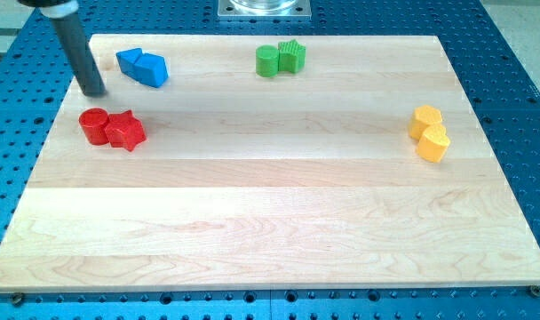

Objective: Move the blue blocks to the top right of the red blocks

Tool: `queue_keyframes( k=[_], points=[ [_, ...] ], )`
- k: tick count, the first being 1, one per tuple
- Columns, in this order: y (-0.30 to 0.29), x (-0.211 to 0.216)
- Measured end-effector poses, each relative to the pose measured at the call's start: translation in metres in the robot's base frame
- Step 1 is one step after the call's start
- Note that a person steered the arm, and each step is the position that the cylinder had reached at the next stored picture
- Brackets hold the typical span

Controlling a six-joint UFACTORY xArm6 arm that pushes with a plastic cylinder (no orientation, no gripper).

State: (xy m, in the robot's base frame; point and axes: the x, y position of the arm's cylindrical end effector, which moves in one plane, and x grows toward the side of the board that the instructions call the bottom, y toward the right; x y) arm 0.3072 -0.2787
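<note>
Two blue blocks touch each other near the board's top left: a small angular one (129, 60) and a larger wedge-like one (151, 69). Below them sit two red blocks side by side: a red cylinder (94, 126) and a red star (125, 131). The dark rod comes down from the view's top left, and my tip (93, 90) rests on the board left of the blue blocks and just above the red cylinder, touching neither.
Two green blocks (280, 59) sit together at the top middle. Two yellow blocks (429, 132) sit together at the right. The wooden board (270, 222) lies on a blue perforated table. A metal mount (264, 8) shows at the top edge.
</note>
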Motion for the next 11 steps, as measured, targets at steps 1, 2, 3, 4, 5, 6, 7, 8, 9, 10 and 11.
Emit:
queue_keyframes(
  k=[1, 2, 3, 4, 5, 6, 7, 8, 9, 10, 11],
  points=[
    [-0.004, -0.047],
    [0.072, -0.047],
    [0.141, -0.042],
    [0.134, -0.049],
    [0.090, -0.059],
    [0.042, -0.039],
    [0.093, -0.011],
    [0.085, -0.008],
    [0.021, 0.018],
    [-0.002, 0.079],
    [0.009, 0.116]
  ],
)
